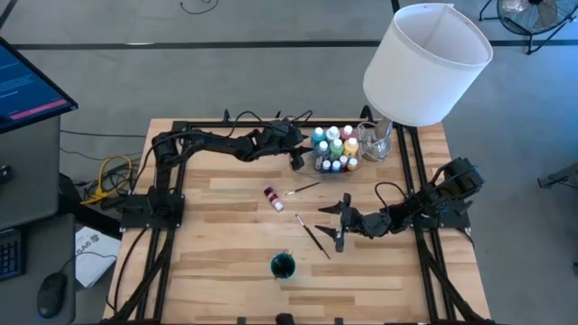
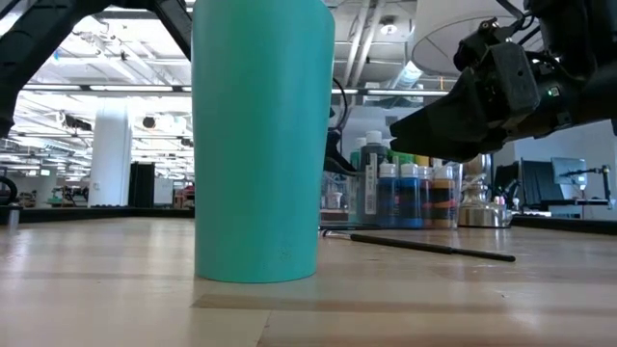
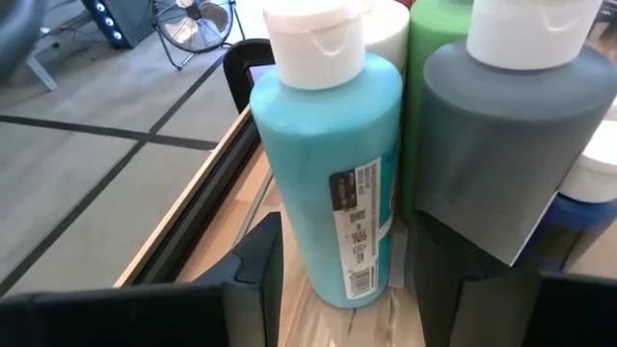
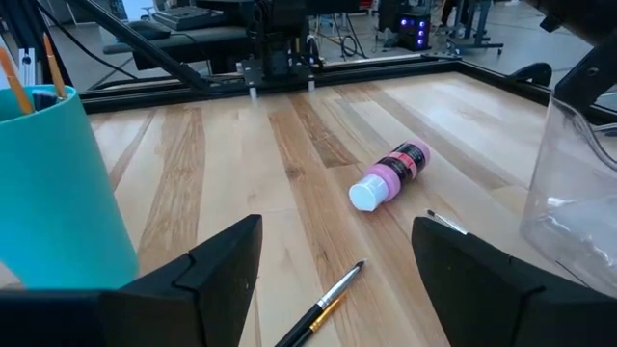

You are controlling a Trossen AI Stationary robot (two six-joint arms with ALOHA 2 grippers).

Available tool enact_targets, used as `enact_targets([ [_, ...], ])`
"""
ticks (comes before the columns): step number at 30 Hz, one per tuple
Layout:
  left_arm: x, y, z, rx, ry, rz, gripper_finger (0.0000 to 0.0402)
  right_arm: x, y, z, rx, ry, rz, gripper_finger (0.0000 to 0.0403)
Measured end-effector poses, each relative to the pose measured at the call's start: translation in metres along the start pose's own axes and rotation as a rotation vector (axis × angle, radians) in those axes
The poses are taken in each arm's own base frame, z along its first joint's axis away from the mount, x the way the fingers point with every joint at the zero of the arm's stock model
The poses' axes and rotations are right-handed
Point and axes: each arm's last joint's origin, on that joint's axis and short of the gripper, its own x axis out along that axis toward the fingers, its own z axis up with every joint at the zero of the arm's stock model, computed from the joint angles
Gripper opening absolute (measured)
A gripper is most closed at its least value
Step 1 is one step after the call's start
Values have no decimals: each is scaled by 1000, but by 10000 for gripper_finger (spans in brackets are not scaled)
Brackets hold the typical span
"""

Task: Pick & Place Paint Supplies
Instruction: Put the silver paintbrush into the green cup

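Several white-capped paint bottles (image 1: 334, 149) stand packed in a clear tray at the table's far middle. My left gripper (image 1: 300, 161) reaches into the cluster from the left; its open fingers are still short of a teal bottle (image 3: 328, 164), which is upright next to a dark grey bottle (image 3: 521, 145). A pink bottle (image 4: 390, 173) lies on its side on the table's middle. Two thin brushes (image 1: 302, 190) (image 1: 314, 236) lie near it. My right gripper (image 1: 341, 221) hovers open, low over the table right of the brushes, holding nothing. My left gripper (image 3: 347, 280) has its fingers (image 3: 260, 260) just left of the teal bottle, coming nearly level from the table's left. The bottle stands upright on its base.
A teal cup (image 1: 283, 264) with brushes in it stands near the front edge. A big white lampshade (image 1: 424, 63) hangs over the far right corner, above a clear glass container (image 1: 375, 140). Black frame rails (image 1: 415, 181) run along the table's sides.
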Motion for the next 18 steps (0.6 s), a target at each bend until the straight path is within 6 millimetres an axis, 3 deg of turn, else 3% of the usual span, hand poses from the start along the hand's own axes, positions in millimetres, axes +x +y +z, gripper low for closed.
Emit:
enact_targets([
  [9,-12,1,5,13,65,24,121,1,1,2,8,-15,3,260],
  [14,-38,-3,33,71,21,2,121,2,3,7,4,-37,8,260],
  [18,-64,-4,43,93,-24,0,121,0,4,19,22,-79,16,260],
])
